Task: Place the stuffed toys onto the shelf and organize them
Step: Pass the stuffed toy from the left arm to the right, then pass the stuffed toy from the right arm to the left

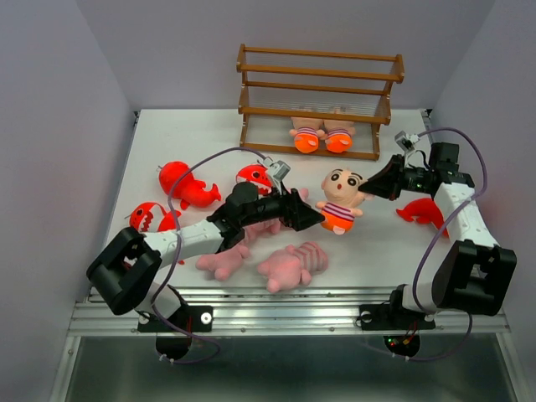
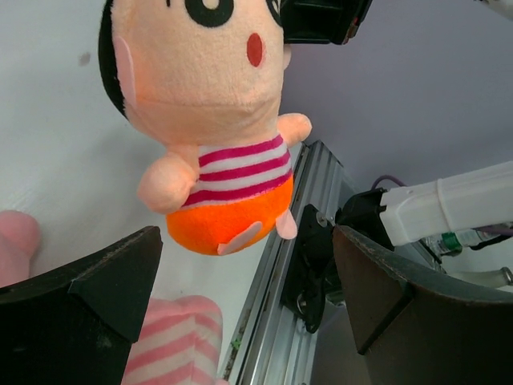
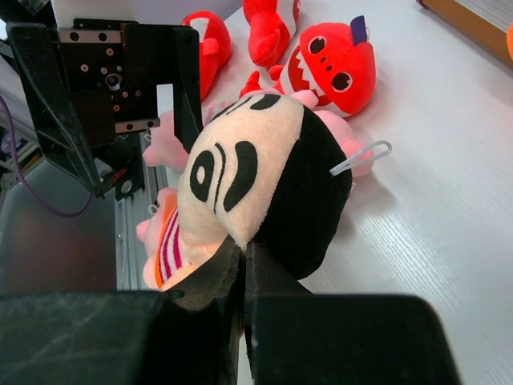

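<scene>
On white tabletop (image 1: pixel 377 243), at the back: brown wooden three-tier shelf (image 1: pixel 318 84), with two orange-footed striped dolls (image 1: pixel 307 138) on the lowest tier. Mid-tabletop, upright: peach-faced plush doll in striped top and orange shorts (image 1: pixel 339 201). Plain only from right wrist view: right pincer (image 3: pixel 244 277) pinching its black-haired head. Plain only from left wrist view: left pincer (image 2: pixel 244 241) spread wide, not touching the doll. Left and front: red plush sharks (image 1: pixel 184 186), pink striped toys (image 1: pixel 289 266).

My left arm (image 1: pixel 193 236) hides most of a pink toy (image 1: pixel 224 261) mid-counter; the shelf (image 1: pixel 318 71) slats hide the heads of two dolls (image 1: pixel 308 139) at the far edge; the striped doll (image 2: pixel 216 120) has its crown cropped.
</scene>
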`<action>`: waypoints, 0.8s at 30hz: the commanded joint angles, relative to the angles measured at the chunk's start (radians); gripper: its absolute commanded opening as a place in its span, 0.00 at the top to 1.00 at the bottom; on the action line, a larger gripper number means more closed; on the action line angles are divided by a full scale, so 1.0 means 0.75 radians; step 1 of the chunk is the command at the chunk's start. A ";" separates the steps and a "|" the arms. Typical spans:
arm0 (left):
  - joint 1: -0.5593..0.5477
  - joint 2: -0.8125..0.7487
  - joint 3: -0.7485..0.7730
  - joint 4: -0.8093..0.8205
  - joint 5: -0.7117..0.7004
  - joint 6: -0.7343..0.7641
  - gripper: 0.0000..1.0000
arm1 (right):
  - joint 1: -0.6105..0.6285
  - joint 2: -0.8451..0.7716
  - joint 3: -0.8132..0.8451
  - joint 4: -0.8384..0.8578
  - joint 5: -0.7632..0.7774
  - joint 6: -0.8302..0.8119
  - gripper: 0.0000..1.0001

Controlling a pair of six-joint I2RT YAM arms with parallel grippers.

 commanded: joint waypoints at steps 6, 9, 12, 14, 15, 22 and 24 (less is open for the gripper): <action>-0.080 0.104 0.126 0.165 -0.006 -0.082 0.08 | -0.010 -0.071 -0.001 0.034 -0.239 -0.041 0.96; -0.088 0.130 0.145 0.157 -0.014 -0.091 0.12 | -0.010 -0.075 -0.003 0.034 -0.230 -0.041 0.96; -0.092 0.151 0.157 0.143 -0.032 -0.095 0.18 | -0.010 -0.073 -0.003 0.034 -0.228 -0.043 0.96; -0.094 0.169 0.167 0.108 -0.048 -0.095 0.23 | -0.022 -0.073 -0.005 0.036 -0.226 -0.045 0.96; -0.096 0.173 0.177 0.096 -0.061 -0.091 0.24 | -0.022 -0.071 -0.005 0.034 -0.224 -0.043 0.96; -0.102 0.165 0.176 -0.025 -0.159 -0.023 0.18 | -0.022 -0.065 -0.003 0.034 -0.214 -0.045 0.96; -0.102 0.169 0.177 -0.037 -0.163 -0.015 0.18 | -0.022 -0.065 -0.003 0.034 -0.214 -0.047 0.96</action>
